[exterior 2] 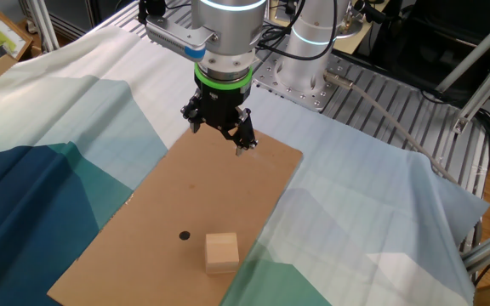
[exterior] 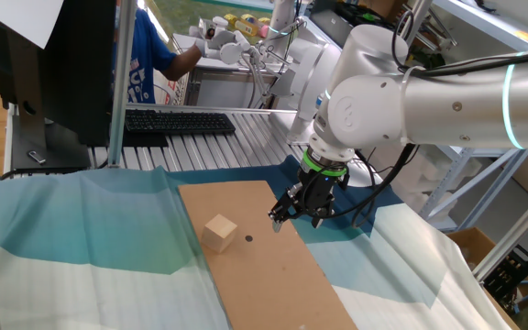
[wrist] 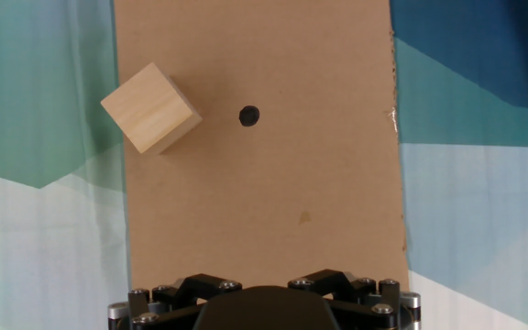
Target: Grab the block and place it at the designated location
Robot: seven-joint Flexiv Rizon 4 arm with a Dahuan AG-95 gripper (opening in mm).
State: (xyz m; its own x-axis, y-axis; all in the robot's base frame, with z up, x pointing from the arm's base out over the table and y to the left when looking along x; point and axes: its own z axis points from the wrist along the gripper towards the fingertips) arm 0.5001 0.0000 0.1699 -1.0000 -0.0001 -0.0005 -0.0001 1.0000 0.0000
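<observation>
In the one fixed view, you have the gripper (exterior: 287,214) hanging over the far part of the brown cardboard (exterior: 273,275), with nothing between its fingers. The block (exterior: 219,233) sits on the cardboard near its left edge, well apart from the gripper. The black dot (exterior: 249,239) lies just beside the block, on the gripper's side of it. The cardboard rests on a teal and white cloth (exterior: 81,220) that covers the surface. A black keyboard (exterior: 177,121) sits behind, on the ribbed metal.

In the other fixed view, your gripper (exterior 2: 221,133) hovers near the far end of the cardboard (exterior 2: 202,195), fingers pointing down and holding nothing; I can't tell from here how wide they stand. The block (exterior 2: 221,252) is down at the near end, close to the cardboard's right edge. The black dot (exterior 2: 185,235) is just to its left, apart from it. The cloth (exterior 2: 49,136) spreads out on both sides.

In the hand view, the gripper's base shows along the bottom edge, with its fingers spread wide on either side. The block (wrist: 150,107) sits turned at an angle on the left edge of the cardboard (wrist: 264,202), one corner overhanging the cloth (wrist: 35,92). The black dot (wrist: 248,115) is just to its right, uncovered.
</observation>
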